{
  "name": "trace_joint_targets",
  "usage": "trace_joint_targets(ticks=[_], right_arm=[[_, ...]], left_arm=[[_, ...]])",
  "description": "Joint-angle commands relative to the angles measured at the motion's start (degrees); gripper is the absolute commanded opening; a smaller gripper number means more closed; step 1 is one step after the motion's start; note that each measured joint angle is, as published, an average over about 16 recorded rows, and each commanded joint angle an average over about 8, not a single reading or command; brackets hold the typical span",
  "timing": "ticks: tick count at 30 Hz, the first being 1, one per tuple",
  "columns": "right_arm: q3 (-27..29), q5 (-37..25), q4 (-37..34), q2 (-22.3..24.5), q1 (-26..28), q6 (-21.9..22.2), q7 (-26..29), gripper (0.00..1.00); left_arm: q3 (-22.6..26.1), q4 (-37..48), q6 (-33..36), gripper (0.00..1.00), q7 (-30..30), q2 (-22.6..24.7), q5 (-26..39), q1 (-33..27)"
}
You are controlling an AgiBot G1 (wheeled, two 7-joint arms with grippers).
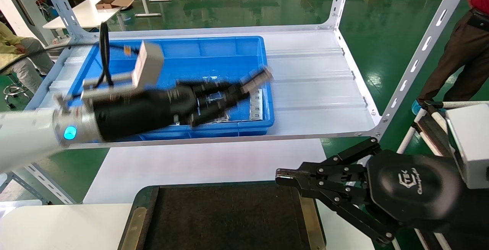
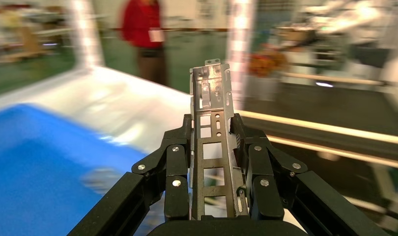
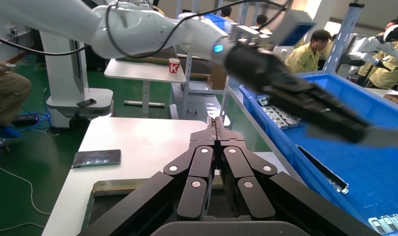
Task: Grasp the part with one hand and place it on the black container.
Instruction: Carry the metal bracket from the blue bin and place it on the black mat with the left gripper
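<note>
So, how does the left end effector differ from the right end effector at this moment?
The left end effector is shut on the part; the right end effector is shut on nothing. The left one hangs over the blue bin; the right one sits by the black container. Both are black, with linked fingers.

My left gripper (image 2: 214, 162) has its fingers (image 2: 175, 177) clamped on the part (image 2: 212, 142), which sticks out beyond them above the blue bin (image 2: 35, 167).
</note>
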Motion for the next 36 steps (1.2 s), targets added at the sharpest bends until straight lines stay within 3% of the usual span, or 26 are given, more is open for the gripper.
trace_joint_targets(ticks=[1, 10, 20, 36], right_arm=[[-0.01, 0.01, 0.0, 0.0, 0.0, 0.0, 0.0, 0.0], [-0.04, 0.03, 0.0, 0.02, 0.01, 0.02, -0.02, 0.0], [-0.08, 0.05, 0.0, 0.03, 0.02, 0.03, -0.04, 0.0], [-0.13, 0.09, 0.0, 0.06, 0.03, 0.06, -0.07, 0.0]], left_arm=[[0.01, -4.8, 2.79, 0.0, -2.24, -1.25, -1.12, 2.53], [0.95, -21.52, -4.21, 0.0, -11.86, -4.48, 0.59, 15.07], [3.57, -37.05, -23.32, 0.0, -26.63, -6.29, 10.68, 29.78], [9.92, -37.06, -45.41, 0.0, -46.95, 2.02, 32.66, 37.55]])
